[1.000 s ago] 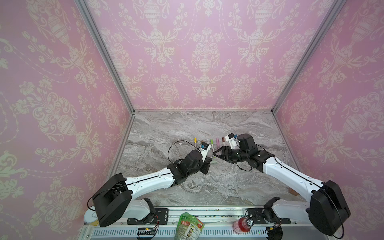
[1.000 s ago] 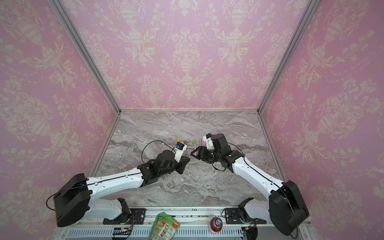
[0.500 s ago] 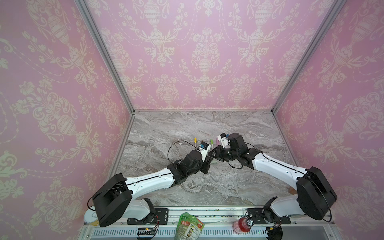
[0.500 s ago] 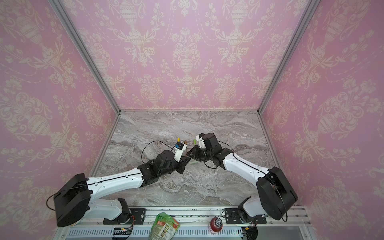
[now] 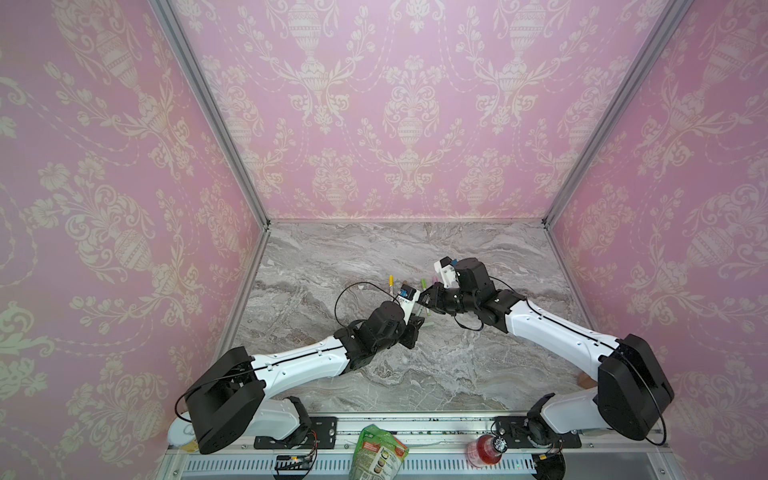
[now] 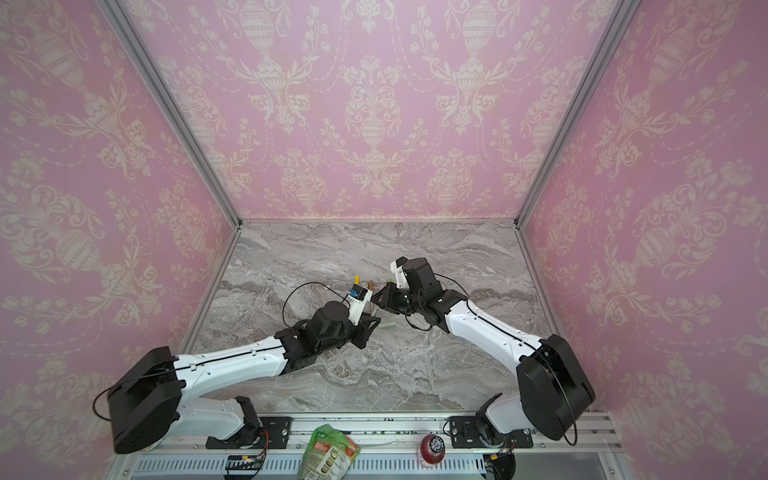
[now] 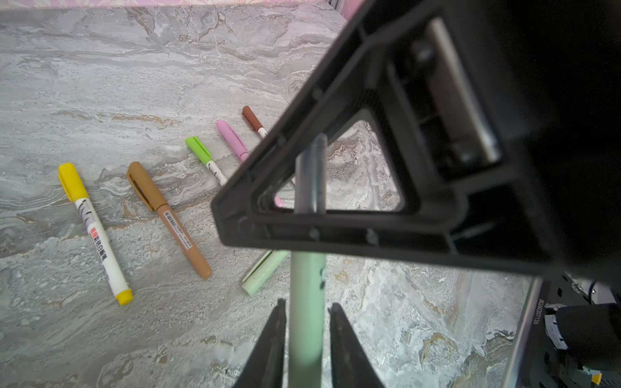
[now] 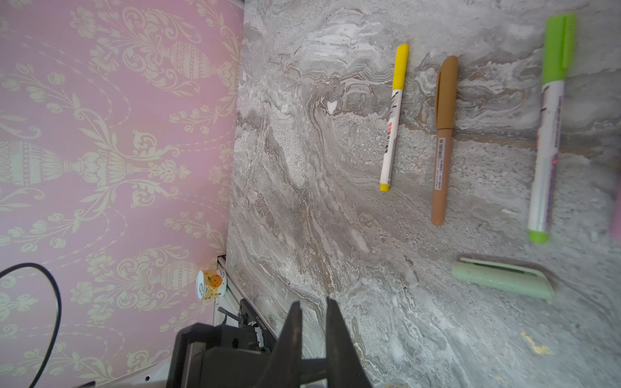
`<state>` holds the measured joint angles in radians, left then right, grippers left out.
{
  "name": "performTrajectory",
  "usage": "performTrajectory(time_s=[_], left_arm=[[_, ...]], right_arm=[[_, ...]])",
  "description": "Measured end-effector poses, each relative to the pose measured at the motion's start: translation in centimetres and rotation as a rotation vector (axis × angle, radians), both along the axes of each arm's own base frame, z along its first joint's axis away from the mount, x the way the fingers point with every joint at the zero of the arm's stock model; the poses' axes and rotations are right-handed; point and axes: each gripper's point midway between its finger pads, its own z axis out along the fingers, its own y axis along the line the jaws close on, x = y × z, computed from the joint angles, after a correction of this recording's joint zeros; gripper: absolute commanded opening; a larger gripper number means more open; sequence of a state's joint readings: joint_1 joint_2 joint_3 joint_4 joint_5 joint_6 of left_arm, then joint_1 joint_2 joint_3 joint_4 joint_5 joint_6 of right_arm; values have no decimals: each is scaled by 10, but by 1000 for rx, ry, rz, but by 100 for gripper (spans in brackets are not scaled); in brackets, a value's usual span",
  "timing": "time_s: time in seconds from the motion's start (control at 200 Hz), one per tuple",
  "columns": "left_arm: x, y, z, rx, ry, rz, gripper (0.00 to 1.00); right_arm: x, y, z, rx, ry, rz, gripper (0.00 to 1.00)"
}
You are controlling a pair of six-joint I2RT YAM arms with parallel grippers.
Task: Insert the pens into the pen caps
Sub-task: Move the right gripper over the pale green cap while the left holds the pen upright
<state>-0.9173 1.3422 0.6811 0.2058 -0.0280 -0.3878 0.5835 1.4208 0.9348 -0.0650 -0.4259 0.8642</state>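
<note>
A pale green pen [image 7: 307, 285] stands off the table between the two grippers. My left gripper [image 7: 306, 304] surrounds its barrel, with a thin gap showing on each side of the pen. In both top views my right gripper [image 5: 426, 299] [image 6: 380, 299] meets it from the right. Its jaws [image 8: 312, 302] are almost together on the pen's grey tip end, seen through a right finger's frame [image 7: 336, 218]. The pale green pen cap [image 7: 263, 270] [image 8: 502, 280] lies on the marble below. Capped yellow [image 7: 94, 231], tan [image 7: 168, 218], lime [image 7: 203, 158], pink [image 7: 232, 139] and brown [image 7: 253, 121] pens lie in a row.
The row of capped pens lies just behind the grippers. Pink patterned walls close in the marble table on three sides. At the front rail sit a snack bag [image 5: 376, 453], a red bottle [image 5: 484, 449] and a small can [image 8: 211, 284]. A black cable [image 5: 353, 291] loops off the left wrist.
My right gripper has moved left to the pen held up by the left gripper and closed from wide open. The left jaws have eased slightly apart.
</note>
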Motion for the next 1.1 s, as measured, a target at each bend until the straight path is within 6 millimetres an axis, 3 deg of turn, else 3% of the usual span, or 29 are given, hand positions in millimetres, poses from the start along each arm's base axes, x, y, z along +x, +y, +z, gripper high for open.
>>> performTrajectory(time_s=[0.265,0.39,0.48,0.555,0.675,0.916,1.101], left_arm=[[-2,1,-3,14,-4,-5,0],[-3,4,-2,13,-5,-5,0],[-4,8,0,13,-13,6,0],[-3,18,2,25,-26,38,0],[-4,38,5,59,-39,98,0],[-5,95,14,90,-62,279,0],[-14,119,10,86,-50,340,0]], right_arm=[[-1,1,-1,-8,-3,2,1],[-2,2,-1,-6,-3,5,11],[-4,3,0,-12,-5,15,30],[-5,1,-2,-43,-16,28,41],[-8,-6,-1,-114,-36,51,50],[-17,-27,-19,-337,-62,158,55],[-1,-26,-48,-494,-42,258,57]])
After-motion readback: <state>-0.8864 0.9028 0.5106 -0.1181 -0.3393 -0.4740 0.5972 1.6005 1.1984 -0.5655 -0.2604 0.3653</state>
